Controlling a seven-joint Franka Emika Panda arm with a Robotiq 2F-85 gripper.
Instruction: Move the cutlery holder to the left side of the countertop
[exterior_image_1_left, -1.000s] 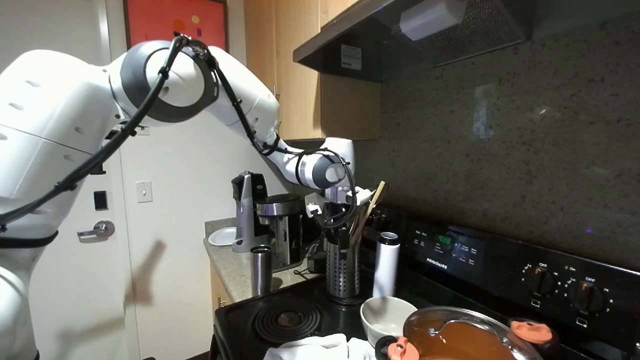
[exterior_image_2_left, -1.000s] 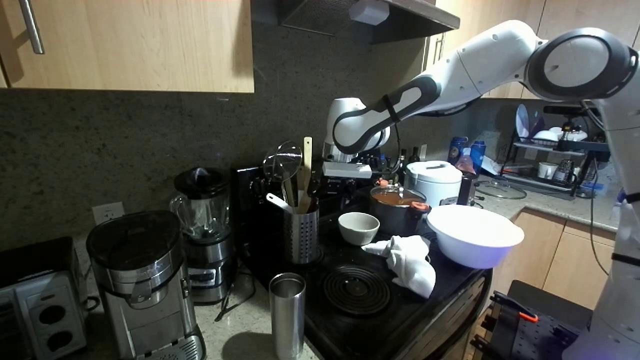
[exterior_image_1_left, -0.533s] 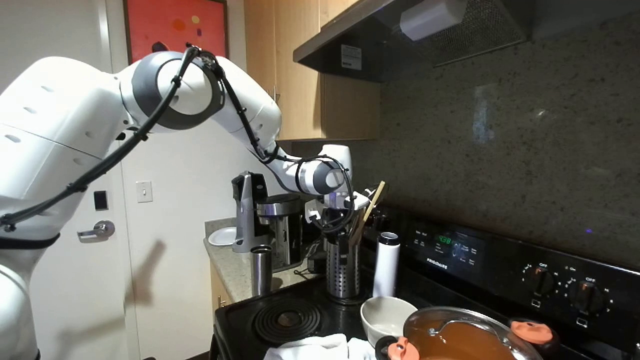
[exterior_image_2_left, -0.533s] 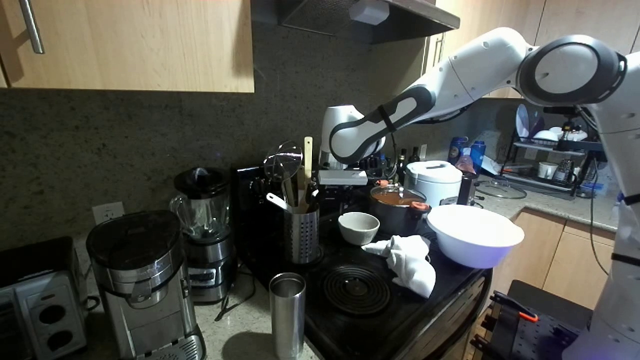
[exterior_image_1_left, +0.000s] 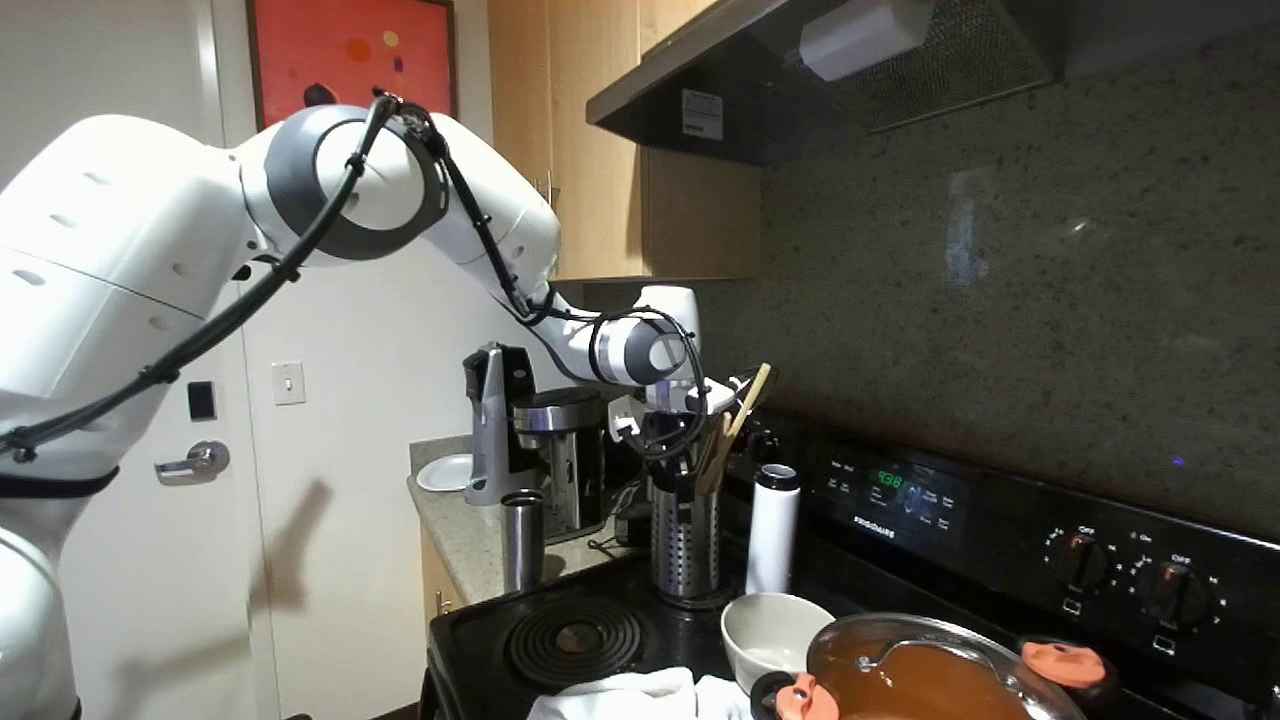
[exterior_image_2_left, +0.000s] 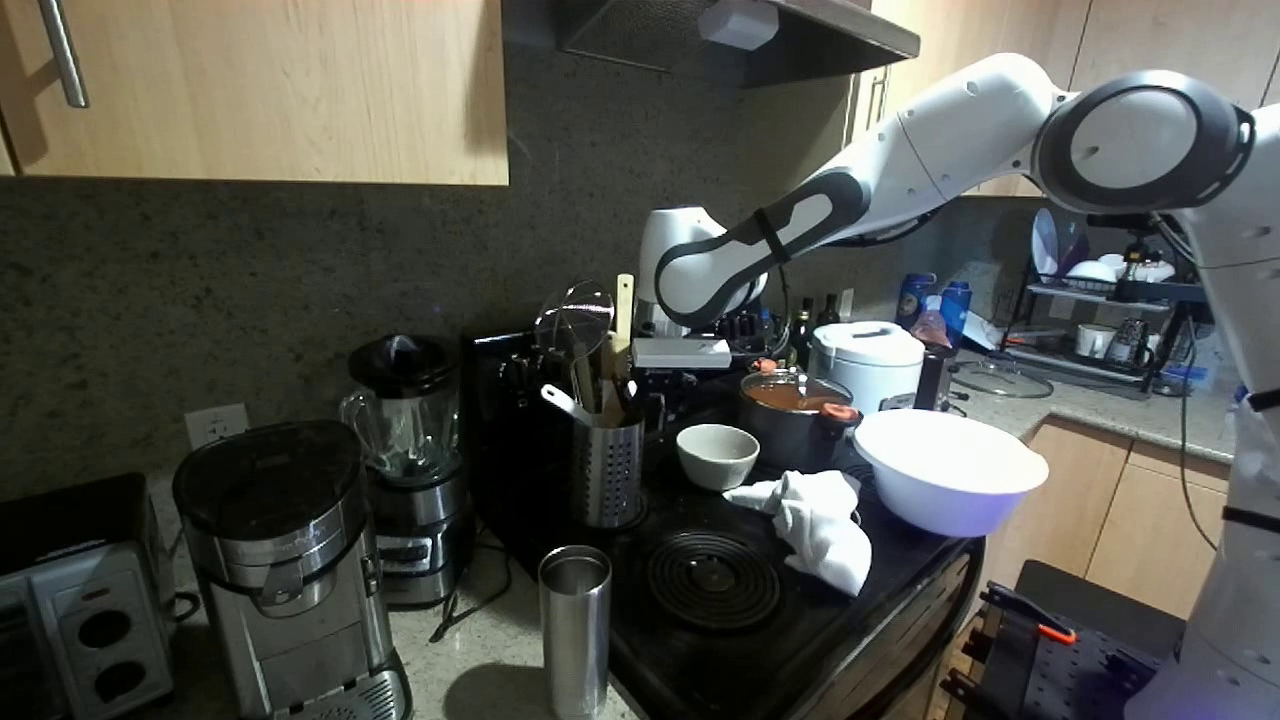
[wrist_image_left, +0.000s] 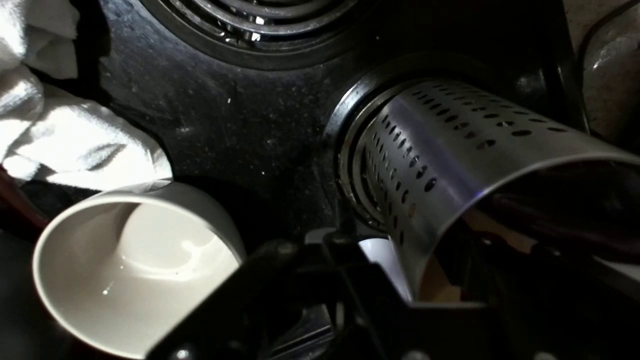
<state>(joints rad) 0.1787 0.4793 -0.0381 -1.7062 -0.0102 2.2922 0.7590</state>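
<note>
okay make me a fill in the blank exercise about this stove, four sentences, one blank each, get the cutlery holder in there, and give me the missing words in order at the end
1. The cutlery holder stands on a coil ____ of the stove.
2. The brand name on the control panel reads ____.
3. The crumpled cloth on the stove is coloured ____.
4. In an exterior view, the small bowl appears between the cutlery holder and the lidded ____.

Missing words: burner; FRIGIDAIRE; white; pot.

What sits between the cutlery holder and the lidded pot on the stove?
In an exterior view, the pale bowl stands between the cutlery holder and the lidded pot.
</note>
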